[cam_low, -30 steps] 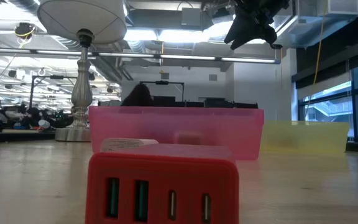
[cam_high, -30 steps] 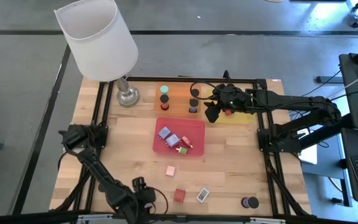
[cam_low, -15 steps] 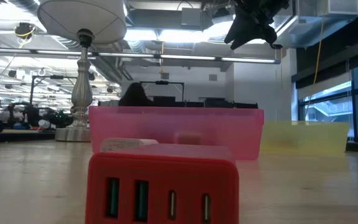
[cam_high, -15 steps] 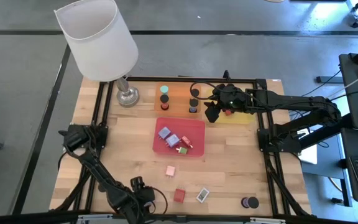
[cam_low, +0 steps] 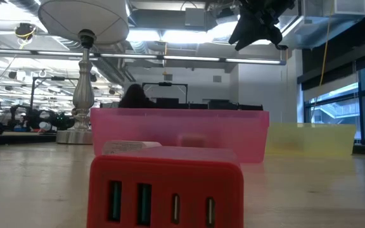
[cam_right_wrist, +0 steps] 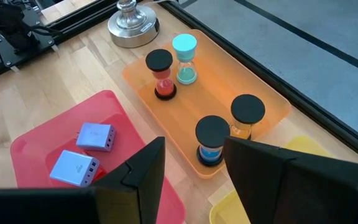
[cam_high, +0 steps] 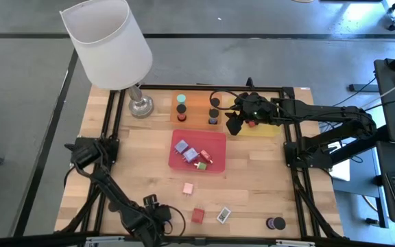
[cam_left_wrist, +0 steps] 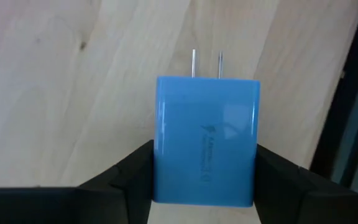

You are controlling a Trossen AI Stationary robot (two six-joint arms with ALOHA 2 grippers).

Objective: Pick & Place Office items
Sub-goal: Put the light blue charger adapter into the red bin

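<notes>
A blue charger block (cam_left_wrist: 205, 140) with two metal prongs sits between the fingers of my left gripper (cam_left_wrist: 204, 168), which is shut on it at the table's near edge (cam_high: 155, 214); in the high view the hand hides the block. My right gripper (cam_right_wrist: 194, 168) hangs open and empty above the yellow tray (cam_high: 265, 130), next to the orange tray (cam_high: 196, 103). A pink block (cam_high: 188, 188), a red block (cam_high: 197, 215), a white rectangle (cam_high: 223, 215) and a black cylinder (cam_high: 275, 223) lie on the wood. Lavender blocks (cam_high: 182, 146) lie in the red tray (cam_high: 214, 140). My left gripper pinches the blue charger block by its two narrow sides (cam_left_wrist: 161, 177), one finger on each, at the end away from the prongs. The fingers (cam_left_wrist: 126, 180) come steeply from above. The prongs (cam_left_wrist: 194, 62) point away from the gripper over the wood; whether the block rests on the table I cannot tell.
A lamp (cam_high: 112, 44) with a white shade stands at the far left corner. Several hourglasses (cam_right_wrist: 211, 140) stand in the orange tray. A black frame rail (cam_high: 300, 185) borders the table. The red block (cam_low: 166, 190) fills the front of the low view.
My left hand has tipped slightly at the table's near edge. A person's head in the room behind has shifted.
</notes>
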